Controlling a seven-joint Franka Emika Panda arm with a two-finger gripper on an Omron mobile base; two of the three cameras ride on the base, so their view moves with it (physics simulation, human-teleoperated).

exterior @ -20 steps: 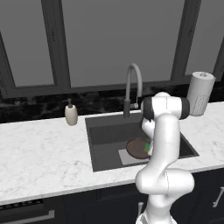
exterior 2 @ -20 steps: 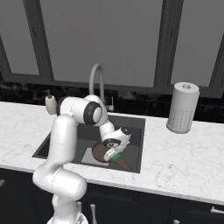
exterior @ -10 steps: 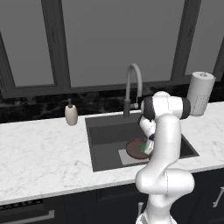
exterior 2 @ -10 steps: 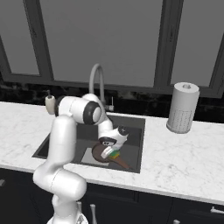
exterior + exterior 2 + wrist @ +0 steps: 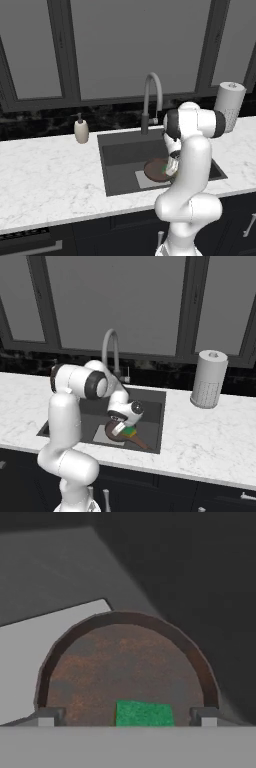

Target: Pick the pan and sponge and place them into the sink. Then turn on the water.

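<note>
Dark brown pan (image 5: 125,667), round and shallow, mottled rusty inside, rim darker. Lying in the sink (image 5: 117,152) on the light grey drain plate (image 5: 30,647), toward the right half of the basin. Dark handle pointing to the front right corner in the right base view. Same pan (image 5: 114,432) partly hidden under the hand there; in the left base view (image 5: 156,170) tucked against the arm.

Green sponge (image 5: 145,713) flat inside the pan, near the rim closest to the camera; yellow layer visible along its edge in the right base view (image 5: 131,432).

Sink dark grey, rectangular, set into a white marbled counter (image 5: 45,185). Holding the pan, the sponge and the drain plate. No stream from the tall grey gooseneck faucet (image 5: 151,100) behind the basin.

Gripper (image 5: 125,714) low over the pan, fingers (image 5: 47,716) spread wide either side of the sponge, apart from it, grasping nothing.

Beige soap dispenser (image 5: 81,130) on the counter left of the sink. Paper towel roll (image 5: 209,378) upright on the counter to the right. No writing or labels readable anywhere.
</note>
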